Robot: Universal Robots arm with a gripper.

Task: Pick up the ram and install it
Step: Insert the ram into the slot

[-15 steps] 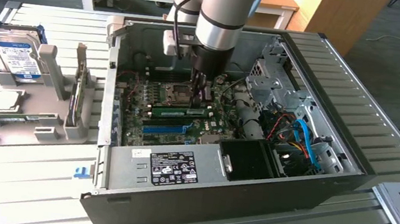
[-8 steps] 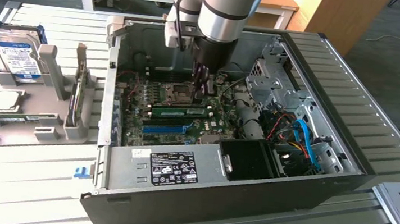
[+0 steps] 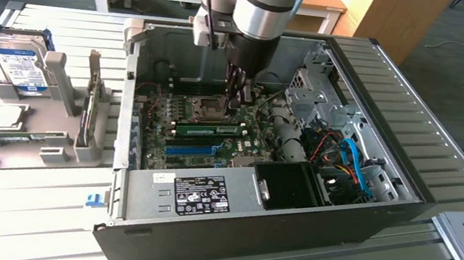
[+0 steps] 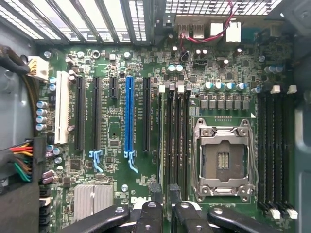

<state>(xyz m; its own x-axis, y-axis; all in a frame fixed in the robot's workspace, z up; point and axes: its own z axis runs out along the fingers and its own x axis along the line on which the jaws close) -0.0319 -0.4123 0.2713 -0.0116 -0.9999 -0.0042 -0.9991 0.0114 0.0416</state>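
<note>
Inside open PC case (image 3: 361,230), beside CPU socket (image 3: 209,106), ram (image 3: 210,128) stands on edge in memory slot. Gripper (image 3: 237,98) hangs just above its end toward exterior view's right; you cannot tell whether it clamps stick or stands apart. Judge stick light, stiff, thin, fragile: take it by long edges, off chips. Case also holds motherboard (image 3: 239,147), power supply (image 3: 194,191), cables (image 3: 347,156). Grey rack (image 3: 46,148) at exterior view's left holds hard drive (image 3: 19,65).
</note>
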